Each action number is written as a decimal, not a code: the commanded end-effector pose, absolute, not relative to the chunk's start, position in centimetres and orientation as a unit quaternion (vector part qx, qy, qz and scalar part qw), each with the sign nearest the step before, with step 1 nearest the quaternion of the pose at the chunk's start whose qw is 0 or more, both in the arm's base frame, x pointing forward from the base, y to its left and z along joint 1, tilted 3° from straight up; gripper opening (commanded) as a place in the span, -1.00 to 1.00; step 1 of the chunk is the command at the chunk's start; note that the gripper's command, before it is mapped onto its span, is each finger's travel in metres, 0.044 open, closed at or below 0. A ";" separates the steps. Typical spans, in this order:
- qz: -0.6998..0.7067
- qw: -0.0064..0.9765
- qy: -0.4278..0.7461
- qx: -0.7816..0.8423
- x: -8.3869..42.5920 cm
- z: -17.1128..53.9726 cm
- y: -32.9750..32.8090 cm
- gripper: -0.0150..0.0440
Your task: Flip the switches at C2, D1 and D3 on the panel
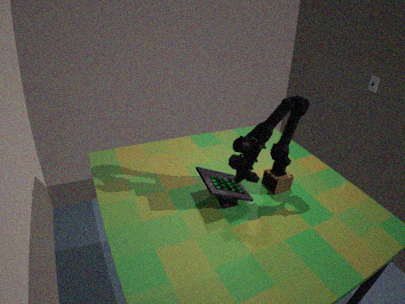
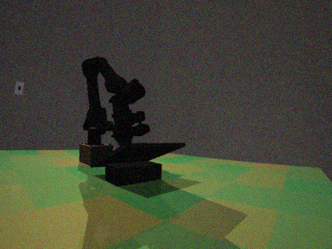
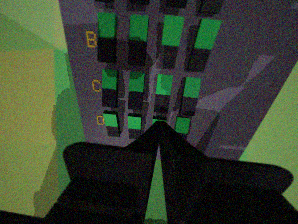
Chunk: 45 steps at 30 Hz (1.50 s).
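Note:
The tilted dark switch panel carries rows of switches with green and dark halves. My gripper is shut and empty. Its tips are at the panel's near end, over D3 in the wrist view; whether they touch it I cannot tell. Switch D3 shows only a thin green strip, the rest hidden by the fingers. Switch D1 shows green above a small dark part. Switch C2 shows green in shadow above a dark half. Which ends are raised is hard to tell.
Switch D2 and switch D4 flank D3. Switch C3 lies just beyond it. Row A is mostly cut off in the wrist view. The panel stands on a dark block, in front of the arm's brown base.

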<state>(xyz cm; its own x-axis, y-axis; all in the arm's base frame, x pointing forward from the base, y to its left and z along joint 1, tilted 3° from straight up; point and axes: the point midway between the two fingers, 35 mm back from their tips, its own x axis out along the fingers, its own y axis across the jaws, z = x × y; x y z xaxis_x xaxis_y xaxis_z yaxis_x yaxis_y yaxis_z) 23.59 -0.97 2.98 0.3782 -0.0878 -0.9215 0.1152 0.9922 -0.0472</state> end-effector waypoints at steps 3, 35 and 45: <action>-0.058 0.829 0.556 0.013 23.6 2.8 -0.9 -0.49; -0.058 0.829 0.556 0.013 23.7 2.4 -0.9 -0.49; -0.061 0.831 0.553 0.013 23.8 2.7 -1.0 -0.49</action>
